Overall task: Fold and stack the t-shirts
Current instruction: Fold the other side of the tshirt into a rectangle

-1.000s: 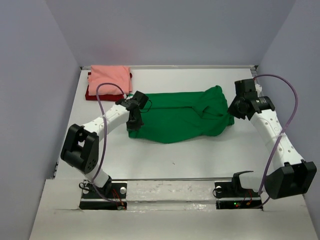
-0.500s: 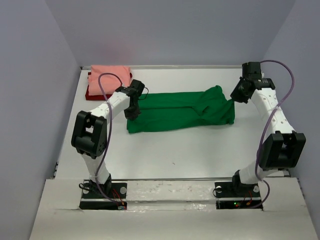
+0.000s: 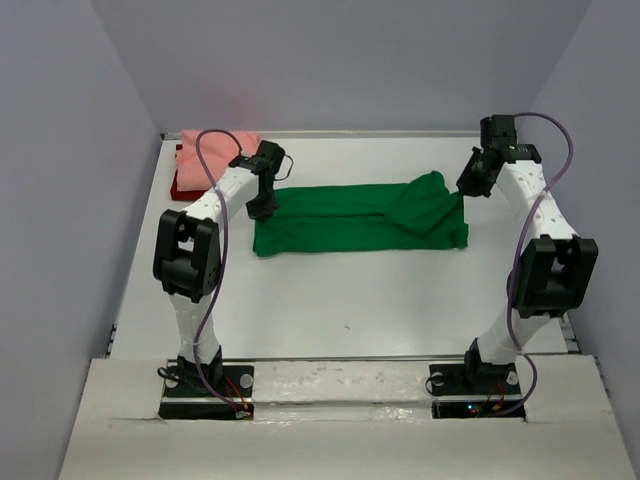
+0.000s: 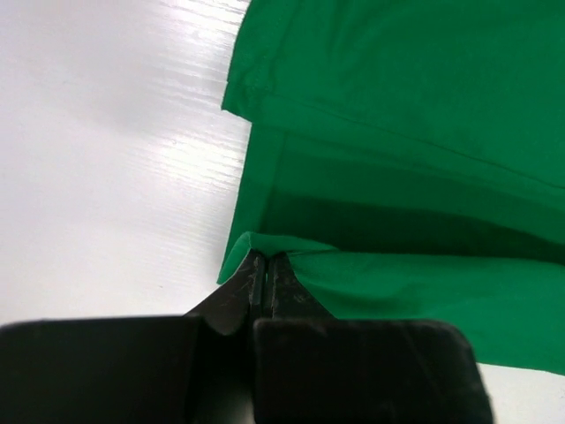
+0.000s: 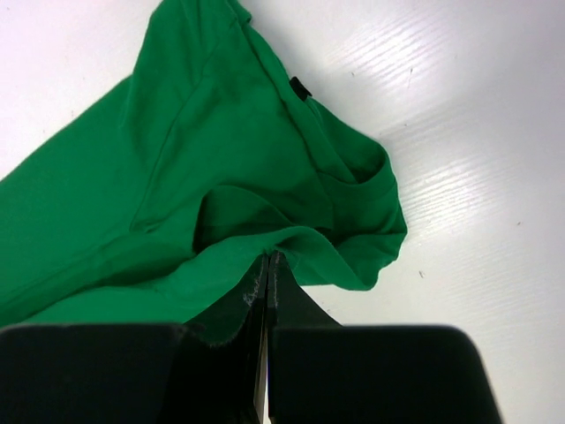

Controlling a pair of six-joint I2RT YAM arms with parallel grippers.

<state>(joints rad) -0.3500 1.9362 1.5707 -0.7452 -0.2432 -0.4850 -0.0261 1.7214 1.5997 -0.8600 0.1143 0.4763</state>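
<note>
The green t-shirt (image 3: 350, 222) lies as a long folded band across the middle of the white table (image 3: 350, 300). My left gripper (image 3: 266, 206) is shut on the left end of the shirt's lifted near edge (image 4: 265, 246), the cloth pinched between its jaws (image 4: 265, 261). At the far right end by the collar, my right gripper (image 3: 469, 186) is shut on a fold of the shirt (image 5: 291, 237). The right wrist view shows the neck opening (image 5: 353, 177) just beyond the right gripper (image 5: 267, 261). A salmon pink t-shirt (image 3: 212, 146) sits folded on a dark red t-shirt (image 3: 180, 187) at the far left corner.
Grey walls (image 3: 60, 200) close in the table on the left, back and right. The pink and red stack lies just left of my left arm's wrist. Both arm bases (image 3: 205, 385) stand at the near edge.
Both arms have swung toward the back of the table, carrying the shirt's held edge with them. The green shirt has gone from a rumpled, raised shape to a flatter, narrower band.
</note>
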